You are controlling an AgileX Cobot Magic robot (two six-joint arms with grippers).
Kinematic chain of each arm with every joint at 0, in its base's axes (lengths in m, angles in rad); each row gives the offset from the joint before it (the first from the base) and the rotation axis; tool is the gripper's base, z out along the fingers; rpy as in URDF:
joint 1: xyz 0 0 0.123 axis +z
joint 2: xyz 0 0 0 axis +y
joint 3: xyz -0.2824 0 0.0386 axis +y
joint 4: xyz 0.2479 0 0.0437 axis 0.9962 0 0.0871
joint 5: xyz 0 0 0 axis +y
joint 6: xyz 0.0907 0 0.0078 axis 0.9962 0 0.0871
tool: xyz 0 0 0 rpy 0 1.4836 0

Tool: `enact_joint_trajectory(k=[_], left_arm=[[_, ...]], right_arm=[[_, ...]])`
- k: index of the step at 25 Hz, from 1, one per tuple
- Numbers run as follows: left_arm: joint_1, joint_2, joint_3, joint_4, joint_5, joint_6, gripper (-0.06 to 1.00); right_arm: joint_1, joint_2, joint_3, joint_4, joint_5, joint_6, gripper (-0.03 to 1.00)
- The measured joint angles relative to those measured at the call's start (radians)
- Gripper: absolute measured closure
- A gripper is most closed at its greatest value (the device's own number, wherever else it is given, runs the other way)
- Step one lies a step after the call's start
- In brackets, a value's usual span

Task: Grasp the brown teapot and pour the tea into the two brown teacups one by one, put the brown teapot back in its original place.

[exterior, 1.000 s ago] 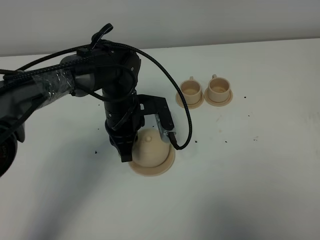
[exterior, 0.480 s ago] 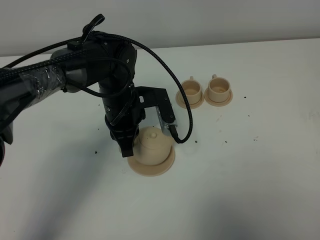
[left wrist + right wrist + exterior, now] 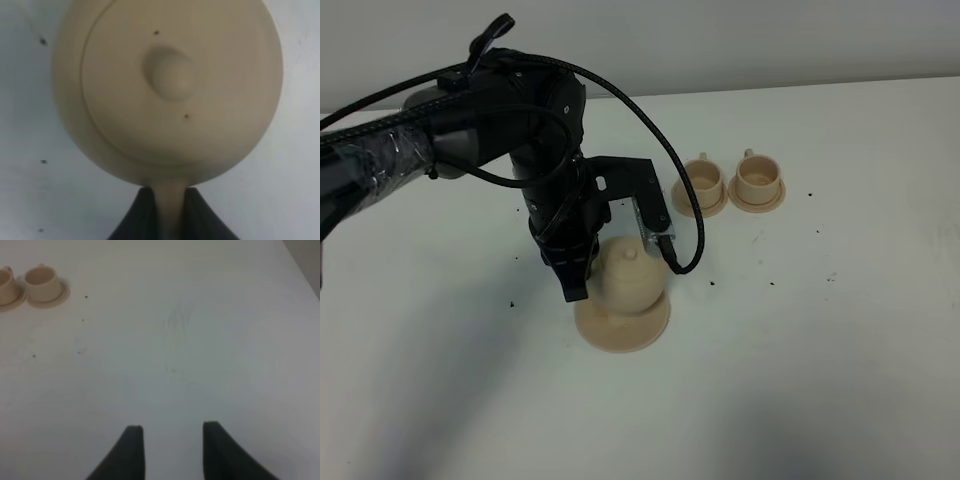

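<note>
- I am watching the left gripper (image 3: 576,285) pinching the loop handle (image 3: 170,202) of the brown teapot (image 3: 630,280). In the left wrist view its two dark fingers (image 3: 144,212) are pressing on the handle from either side.
- The teapot is sitting upright over the wide saucer plate (image 3: 620,330), with its knobbed lid (image 3: 170,75) on top. I am not able to tell whether its base is touching the plate or hanging just above it.
- The two brown teacups (image 3: 702,178) are standing side by side, each on one of the small saucers (image 3: 757,200). In the high view they are sitting beyond the teapot and to its right, apart from it.
- The right gripper (image 3: 172,440) is hovering over the bare white table (image 3: 200,340) with its jaws spread and nothing between them. The cups are showing well away from it at the edge of its wrist view.
- A few dark specks (image 3: 511,300) are lying scattered on the table.
</note>
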Motion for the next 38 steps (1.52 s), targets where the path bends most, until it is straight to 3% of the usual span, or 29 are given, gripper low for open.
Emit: enact_joint_trajectory(k=[9,15,26,31,38], left_arm=[[0.05,-0.015,0.0,0.001,-0.115,-0.023,0.79],[0.064,-0.009,-0.068,0.017,-0.104,-0.052,0.79],[0.064,0.278,-0.58,0.032,0.088,-0.018,0.79],[0.064,0.409,-0.812,0.07,0.127,0.028,0.79],[0.063,0.52,-0.942,0.075,0.12,0.114,0.79]], right_arm=[[0.0,0.0,0.0,0.001,0.0,0.0,0.66],[0.0,0.0,0.0,0.001,0.0,0.0,0.66],[0.0,0.0,0.0,0.002,0.0,0.0,0.66],[0.0,0.0,0.0,0.002,0.0,0.0,0.66],[0.0,0.0,0.0,0.002,0.0,0.0,0.66]])
